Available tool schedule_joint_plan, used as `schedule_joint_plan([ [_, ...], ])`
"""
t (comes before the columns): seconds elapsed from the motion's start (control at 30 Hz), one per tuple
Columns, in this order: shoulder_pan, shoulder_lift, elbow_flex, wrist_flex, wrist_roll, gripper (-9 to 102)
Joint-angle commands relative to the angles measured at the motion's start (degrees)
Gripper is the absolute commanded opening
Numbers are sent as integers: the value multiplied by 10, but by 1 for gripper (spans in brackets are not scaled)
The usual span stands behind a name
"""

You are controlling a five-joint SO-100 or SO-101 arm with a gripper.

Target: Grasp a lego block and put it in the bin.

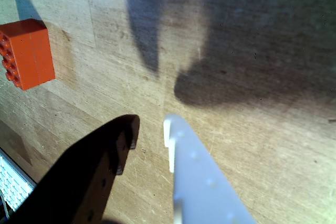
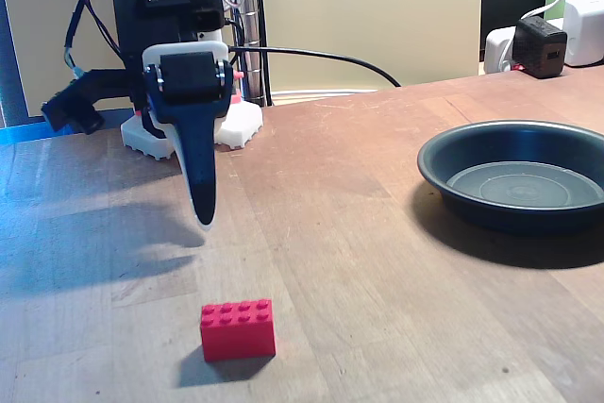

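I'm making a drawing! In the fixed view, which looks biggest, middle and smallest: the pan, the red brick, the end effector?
1. The pan, widest by far.
2. The end effector, tall and narrow.
3. The red brick, smallest, even though it sits nearest the camera.

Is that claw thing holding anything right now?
No, nothing is held. The gripper hangs above the table with bare wood showing between its fingers. The lego block sits on the table by itself, apart from the gripper, and the bin holds nothing.
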Motion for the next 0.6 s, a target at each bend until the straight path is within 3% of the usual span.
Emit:
schedule_joint_plan([
  [0.0,-4,1,29,0,3,0],
  [0.57,2,0,29,0,-2,0],
])
